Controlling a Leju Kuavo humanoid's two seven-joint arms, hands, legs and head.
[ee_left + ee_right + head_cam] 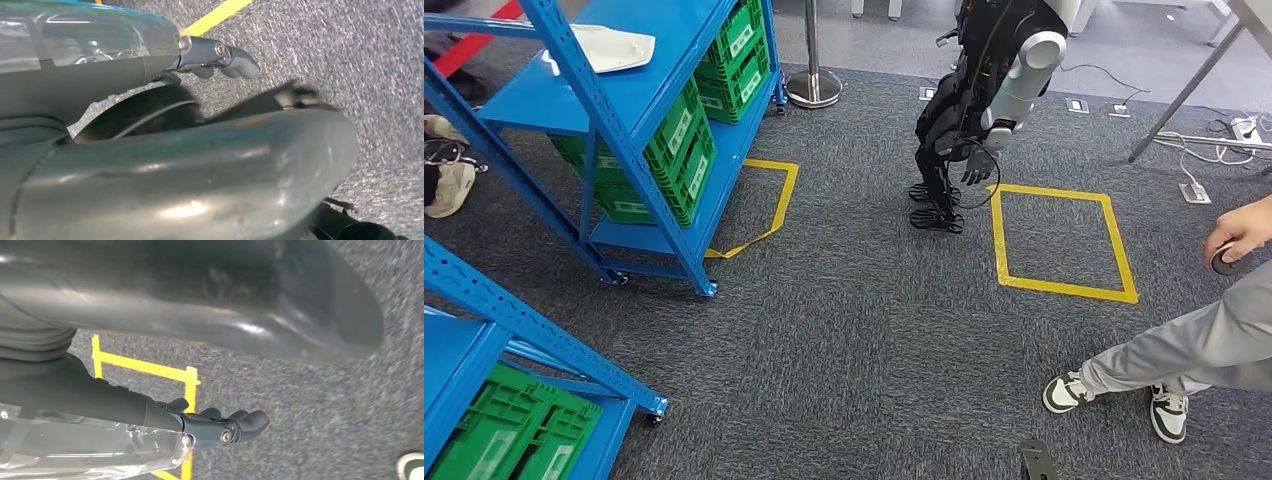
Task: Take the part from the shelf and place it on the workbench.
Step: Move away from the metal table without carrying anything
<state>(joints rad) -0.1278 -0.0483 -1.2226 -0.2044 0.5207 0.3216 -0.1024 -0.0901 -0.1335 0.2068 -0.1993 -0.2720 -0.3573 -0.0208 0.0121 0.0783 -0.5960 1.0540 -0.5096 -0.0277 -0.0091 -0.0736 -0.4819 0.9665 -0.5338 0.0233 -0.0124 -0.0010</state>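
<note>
Part (pixel 609 45), a flat white piece, lies on the top level of the blue shelf (pixel 639 110) at my ten o'clock, well apart from me. It looks light, thin and stiff, probably slippery; I judge gripping an edge safest. My left robot hand (pixel 220 60) and right robot hand (pixel 225 425) hang over the carpet, fingers curled, holding nothing.

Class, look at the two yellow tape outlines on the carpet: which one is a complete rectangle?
The tape rectangle beside the other robot is complete; the tape outline by the blue shelf runs under it.
</note>
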